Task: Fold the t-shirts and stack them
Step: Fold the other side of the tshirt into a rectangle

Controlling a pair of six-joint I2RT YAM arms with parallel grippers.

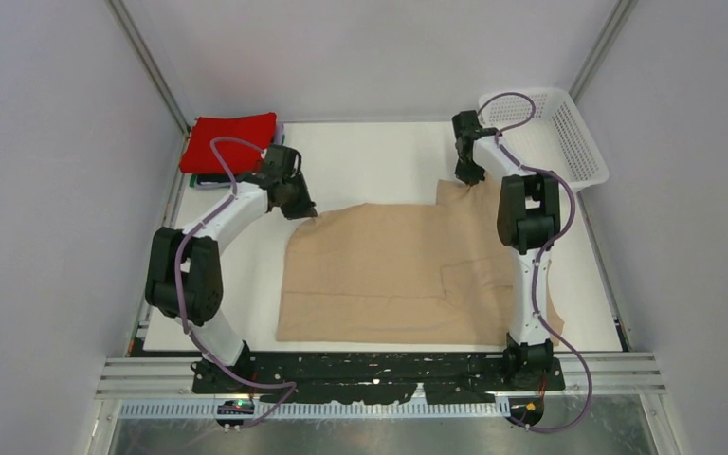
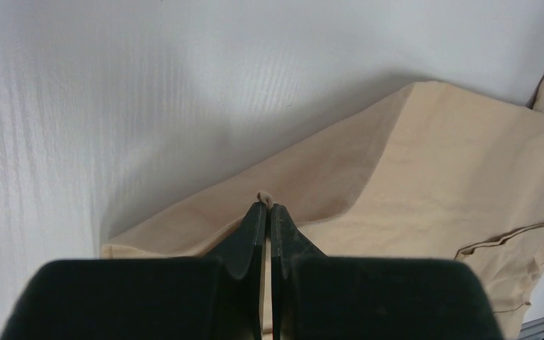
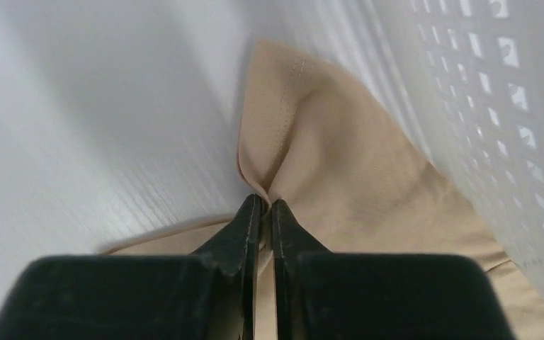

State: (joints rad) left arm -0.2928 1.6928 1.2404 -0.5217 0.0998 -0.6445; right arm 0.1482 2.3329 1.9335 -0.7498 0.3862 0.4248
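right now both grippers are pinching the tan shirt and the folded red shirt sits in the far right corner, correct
No: the top external view shows the red shirt in the far left corner. The left gripper and right gripper do pinch the tan shirt.

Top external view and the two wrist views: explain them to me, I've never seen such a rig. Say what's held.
The machine is two robot arms bolted at the near table edge. The top view looks down from above and behind them: left arm, right arm. Each other picture comes from a camera on one wrist, looking along that arm's black jaws. On the white table a beige t-shirt lies spread; a red folded shirt lies at the far left, and a white mesh basket sits far right. Both arms' jaws are shut, each pinching one far corner of the beige t-shirt; the right pinch is beside the basket.
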